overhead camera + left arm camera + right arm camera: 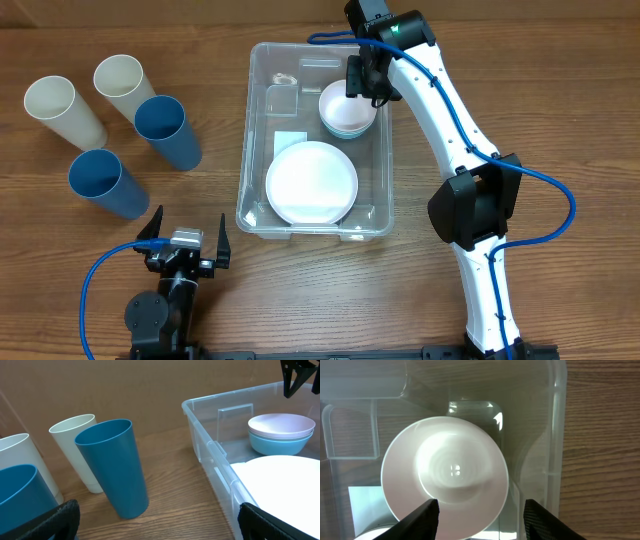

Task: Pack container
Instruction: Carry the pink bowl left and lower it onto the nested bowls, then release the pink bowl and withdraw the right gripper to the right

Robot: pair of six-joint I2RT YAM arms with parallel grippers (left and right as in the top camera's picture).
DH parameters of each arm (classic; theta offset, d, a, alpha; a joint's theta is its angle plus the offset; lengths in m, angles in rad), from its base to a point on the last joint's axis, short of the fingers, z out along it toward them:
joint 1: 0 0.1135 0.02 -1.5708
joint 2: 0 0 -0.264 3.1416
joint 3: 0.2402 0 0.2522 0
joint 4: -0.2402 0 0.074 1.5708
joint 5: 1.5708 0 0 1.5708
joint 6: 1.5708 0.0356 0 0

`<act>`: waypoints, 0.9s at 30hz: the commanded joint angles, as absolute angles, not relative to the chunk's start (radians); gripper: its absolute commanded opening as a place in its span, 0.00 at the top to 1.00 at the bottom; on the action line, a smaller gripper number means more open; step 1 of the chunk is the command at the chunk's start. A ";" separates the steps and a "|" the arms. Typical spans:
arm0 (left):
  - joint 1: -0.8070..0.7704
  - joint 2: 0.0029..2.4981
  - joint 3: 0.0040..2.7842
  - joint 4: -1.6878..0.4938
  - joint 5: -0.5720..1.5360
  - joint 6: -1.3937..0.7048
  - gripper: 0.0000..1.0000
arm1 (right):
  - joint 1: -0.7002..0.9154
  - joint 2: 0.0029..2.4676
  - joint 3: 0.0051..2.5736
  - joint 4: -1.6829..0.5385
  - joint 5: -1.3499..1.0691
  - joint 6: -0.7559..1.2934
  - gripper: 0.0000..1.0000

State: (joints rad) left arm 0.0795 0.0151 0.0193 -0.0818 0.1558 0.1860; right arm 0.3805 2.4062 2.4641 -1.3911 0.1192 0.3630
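Observation:
The clear plastic container (pixel 258 120) sits at the table's middle. Inside lie a white plate (pixel 311 181) near the front and a stack of bowls (pixel 345 108), pale pink on light blue, at the back right. My right gripper (pixel 366 78) hovers open and empty just above the bowls; the right wrist view shows the pink bowl (pixel 445 477) below the open fingers (pixel 480 517). My left gripper (pixel 187 243) is open and empty at the front left, high over the table, left of the container (pixel 210 440). Bowls (pixel 280 432) and plate (pixel 285 480) show in the left wrist view.
Two cream cups (pixel 65 108) (pixel 125 85) and two blue cups (pixel 168 130) (pixel 106 182) stand left of the container. The left wrist view shows a blue cup (pixel 115 467) and a cream cup (pixel 80 450) ahead of the left gripper (pixel 160 522).

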 commanded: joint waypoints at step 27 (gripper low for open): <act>0.086 0.006 0.014 -0.081 0.154 0.176 0.00 | -0.357 2.334 3.082 -1.694 -0.155 0.480 0.00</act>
